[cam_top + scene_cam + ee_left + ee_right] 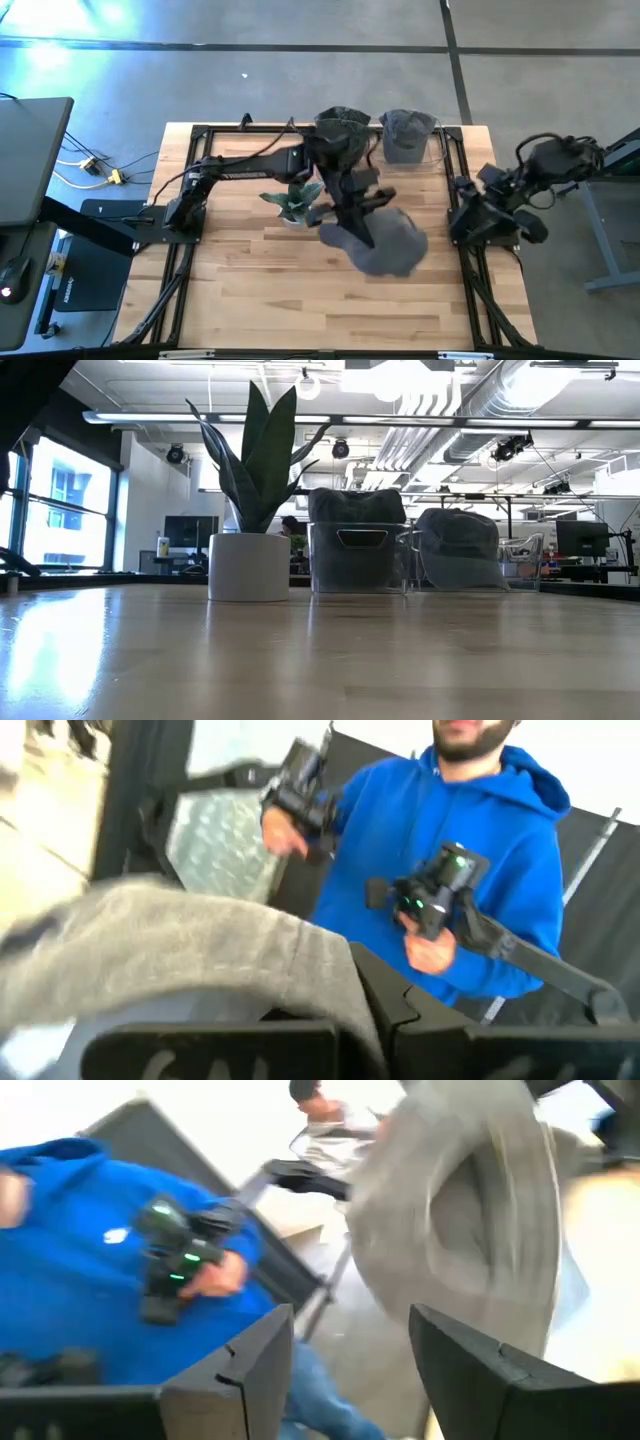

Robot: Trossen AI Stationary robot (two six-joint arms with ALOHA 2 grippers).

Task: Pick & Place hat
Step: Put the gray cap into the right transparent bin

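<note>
High view: grey hat (392, 243) above bench (250, 290) centre, beside left tool (365, 238).
Left wrist: left tool clamped on hat fabric (blurred).
Right wrist: right tool (350, 1355) parted, empty.

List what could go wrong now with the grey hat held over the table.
1. The left pincer is shut on only a fold of the grey hat. The fabric could slip out and drop to the table.
2. The right pincer stands open close to the hat and might snag the cloth when it pulls away.
3. The potted plant sits close beside the arms and could be knocked over.
</note>
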